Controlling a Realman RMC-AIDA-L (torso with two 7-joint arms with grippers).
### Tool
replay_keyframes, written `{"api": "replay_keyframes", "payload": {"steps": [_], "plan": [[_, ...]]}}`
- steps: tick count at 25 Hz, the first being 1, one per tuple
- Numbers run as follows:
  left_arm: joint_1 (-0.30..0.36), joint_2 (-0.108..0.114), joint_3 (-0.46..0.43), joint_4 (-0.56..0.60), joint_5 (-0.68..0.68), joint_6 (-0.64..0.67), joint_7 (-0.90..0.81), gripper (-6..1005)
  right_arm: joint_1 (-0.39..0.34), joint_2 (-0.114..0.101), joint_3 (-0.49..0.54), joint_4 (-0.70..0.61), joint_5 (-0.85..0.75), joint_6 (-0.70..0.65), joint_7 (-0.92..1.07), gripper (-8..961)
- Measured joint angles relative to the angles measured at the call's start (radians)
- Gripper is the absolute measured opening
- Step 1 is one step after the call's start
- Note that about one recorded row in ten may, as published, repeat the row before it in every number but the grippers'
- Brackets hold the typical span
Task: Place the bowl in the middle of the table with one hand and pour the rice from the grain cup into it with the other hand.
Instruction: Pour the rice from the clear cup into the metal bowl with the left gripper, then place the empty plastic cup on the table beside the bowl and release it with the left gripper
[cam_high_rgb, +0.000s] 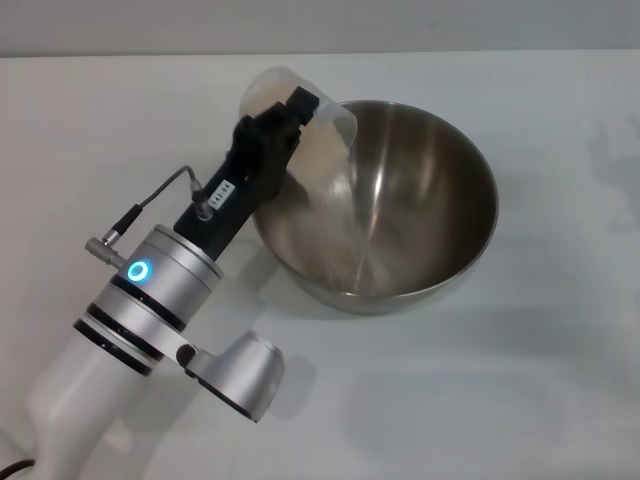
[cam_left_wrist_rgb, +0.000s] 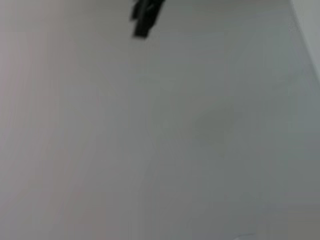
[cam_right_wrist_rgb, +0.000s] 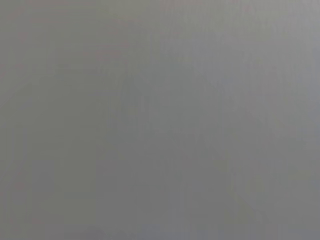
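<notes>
The steel bowl (cam_high_rgb: 400, 200) stands on the white table (cam_high_rgb: 520, 380), a little right of its middle. My left gripper (cam_high_rgb: 285, 120) is shut on the clear grain cup (cam_high_rgb: 305, 130) and holds it tilted over the bowl's left rim, mouth toward the inside. Pale rice (cam_high_rgb: 320, 150) shows inside the cup near its mouth, and a thin stream runs down the bowl's inner wall (cam_high_rgb: 355, 250). A dark fingertip (cam_left_wrist_rgb: 145, 17) shows in the left wrist view against plain white. My right gripper is out of view; its wrist view shows only plain grey.
The left arm's silver wrist (cam_high_rgb: 160, 290) crosses the table's front left. Bare tabletop lies to the right of and in front of the bowl.
</notes>
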Motion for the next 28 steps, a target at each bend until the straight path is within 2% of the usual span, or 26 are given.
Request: {"api": "replay_keyframes", "payload": {"steps": [10, 14, 18, 22, 26, 28], "plan": [[-0.005, 0.0, 0.031, -0.011, 0.001, 0.004, 0.265, 10, 0.007, -0.002, 0.0, 0.001, -0.002, 0.0, -0.001, 437], [-0.008, 0.0, 0.03, -0.007, 0.003, 0.007, 0.278, 10, 0.01, -0.002, 0.0, 0.001, -0.002, 0.0, -0.002, 437], [-0.002, 0.0, 0.091, -0.032, 0.021, -0.027, 0.277, 10, 0.01, -0.002, 0.0, 0.001, 0.0, 0.0, -0.002, 437], [-0.006, 0.0, 0.026, -0.024, 0.018, -0.042, 0.273, 9, 0.012, -0.003, 0.0, 0.001, 0.0, 0.0, -0.002, 437], [-0.001, 0.0, 0.061, -0.031, 0.034, -0.057, 0.271, 9, 0.014, -0.003, 0.0, 0.002, 0.004, 0.0, -0.003, 437], [0.0, 0.0, 0.04, -0.032, 0.03, -0.058, 0.271, 9, 0.015, -0.004, 0.0, 0.002, 0.004, 0.0, -0.003, 437]]}}
